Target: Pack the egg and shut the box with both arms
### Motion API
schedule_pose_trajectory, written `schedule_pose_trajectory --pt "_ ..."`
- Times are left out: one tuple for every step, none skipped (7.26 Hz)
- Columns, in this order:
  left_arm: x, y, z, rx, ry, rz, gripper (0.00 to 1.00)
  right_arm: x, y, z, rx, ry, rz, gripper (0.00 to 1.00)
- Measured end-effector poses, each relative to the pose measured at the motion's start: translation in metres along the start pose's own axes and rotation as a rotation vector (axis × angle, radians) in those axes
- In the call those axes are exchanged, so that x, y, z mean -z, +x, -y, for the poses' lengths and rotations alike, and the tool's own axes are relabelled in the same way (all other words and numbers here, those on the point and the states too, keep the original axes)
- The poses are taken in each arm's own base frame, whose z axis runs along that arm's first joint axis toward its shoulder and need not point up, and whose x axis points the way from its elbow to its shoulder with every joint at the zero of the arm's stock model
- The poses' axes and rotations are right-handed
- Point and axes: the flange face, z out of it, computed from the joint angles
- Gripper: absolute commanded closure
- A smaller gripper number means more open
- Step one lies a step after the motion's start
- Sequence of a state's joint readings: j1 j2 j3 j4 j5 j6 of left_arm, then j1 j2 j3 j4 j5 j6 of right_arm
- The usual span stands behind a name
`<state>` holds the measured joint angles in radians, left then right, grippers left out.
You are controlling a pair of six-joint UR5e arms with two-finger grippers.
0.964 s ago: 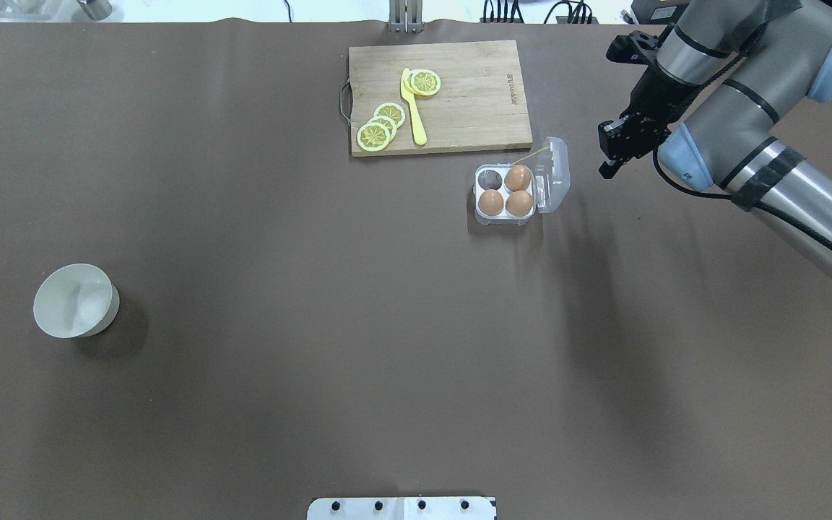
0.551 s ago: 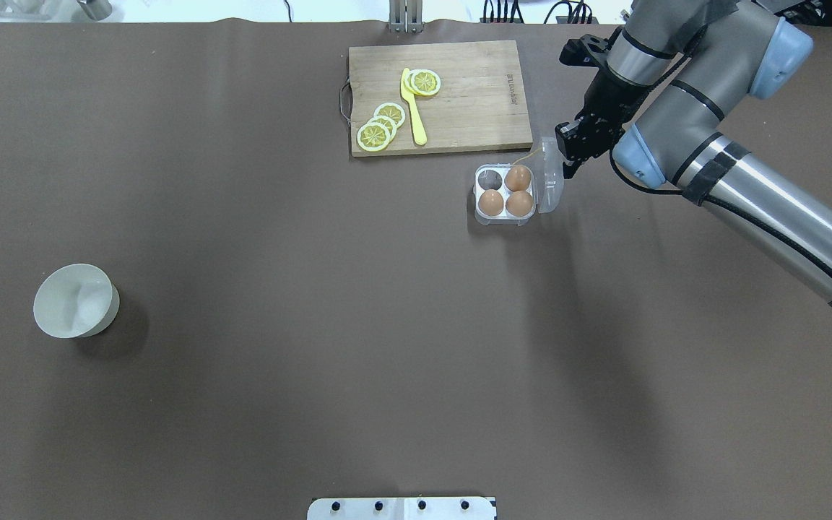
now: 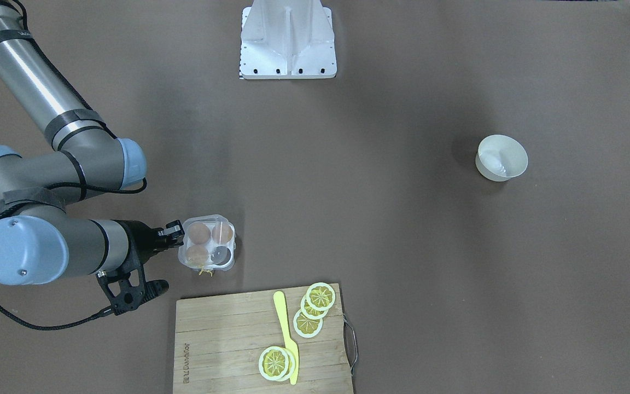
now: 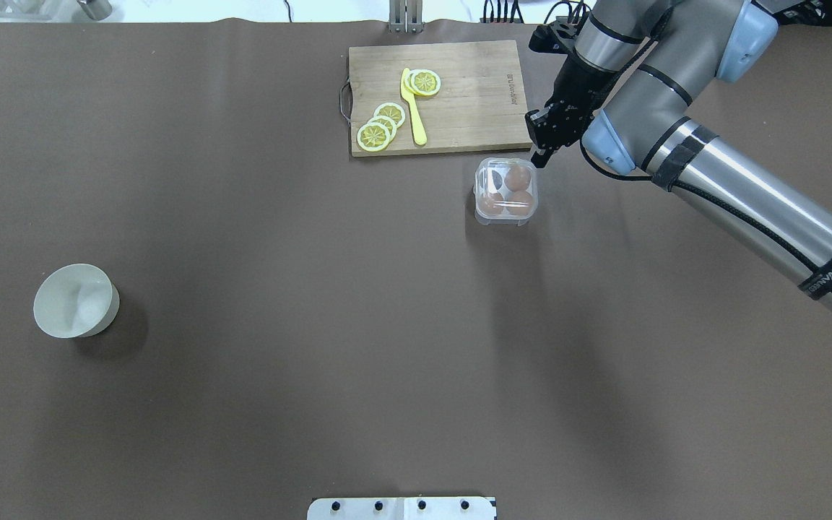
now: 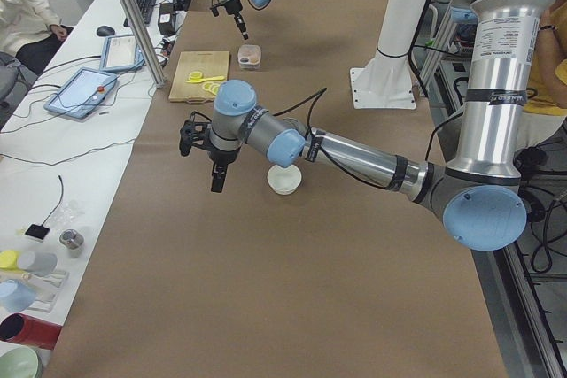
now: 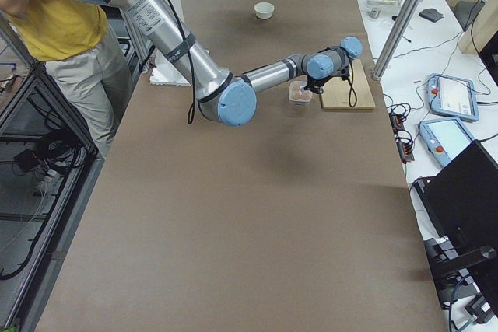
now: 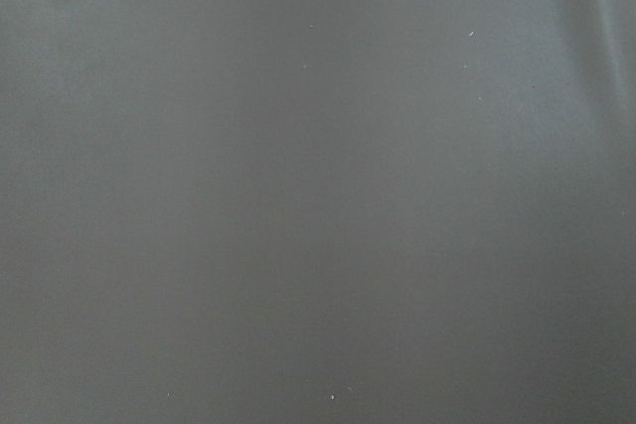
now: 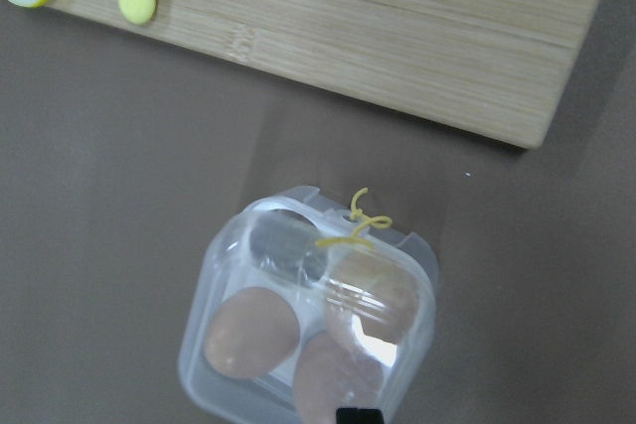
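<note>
Resting in the far right part of the bench (image 4: 243,217), just off the near right corner of the cutting board (image 4: 459,94), the box (image 4: 505,191) now has its clear lid (image 8: 407,265) folded down over the white tray. A second ago that lid stood open, swung out toward the bench's right edge. Three eggs (image 8: 250,333) show through the plastic. The fourth cell (image 8: 283,245), at the box's far left, is dark and appears empty. A yellow string (image 8: 353,225) sits at the lid's far edge.

The right gripper (image 4: 537,157) has come in from the right and stands at the box's far right corner, touching the lid or just above it. Its fingers appear pressed together on nothing, though the wrist view shows only a single black tip, cut off at the bottom edge.

Judgement: the closing sweep is made. Whether the lid is latched cannot be read, since glare on the plastic masks its seam and part of one egg. A press on the lid probably remains.

The left gripper (image 5: 217,179) hangs over the bench's left half near the white bowl (image 4: 109,310), well apart from the box. It is seen clearly only from the side, so its claw state cannot be told, and its wrist camera shows only bench surface. Lemon slices (image 4: 380,126) and a yellow knife (image 4: 414,108) lie on the board.
</note>
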<state>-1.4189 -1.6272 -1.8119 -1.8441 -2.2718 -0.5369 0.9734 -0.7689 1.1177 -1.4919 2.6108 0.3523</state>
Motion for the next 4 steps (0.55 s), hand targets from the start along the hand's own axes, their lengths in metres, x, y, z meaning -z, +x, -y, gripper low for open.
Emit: schedule_pose_trajectory --pt "0.0 0.0 0.0 0.001 -0.001 0.0 0.03 0.013 0.006 0.002 -0.023 0.013 -0.003 0.41" --pt "-0.001 -0.001 0.0 0.001 -0.001 0.001 0.03 0.03 0.018 0.003 -0.059 0.025 -0.009 0.29" --pt "-0.001 -0.001 -0.001 0.001 -0.003 0.0 0.03 0.048 0.033 0.002 -0.102 0.035 -0.016 0.02" --pt "-0.002 -0.002 -0.001 0.003 -0.006 0.0 0.03 0.062 0.052 -0.003 -0.138 0.048 -0.031 0.01"
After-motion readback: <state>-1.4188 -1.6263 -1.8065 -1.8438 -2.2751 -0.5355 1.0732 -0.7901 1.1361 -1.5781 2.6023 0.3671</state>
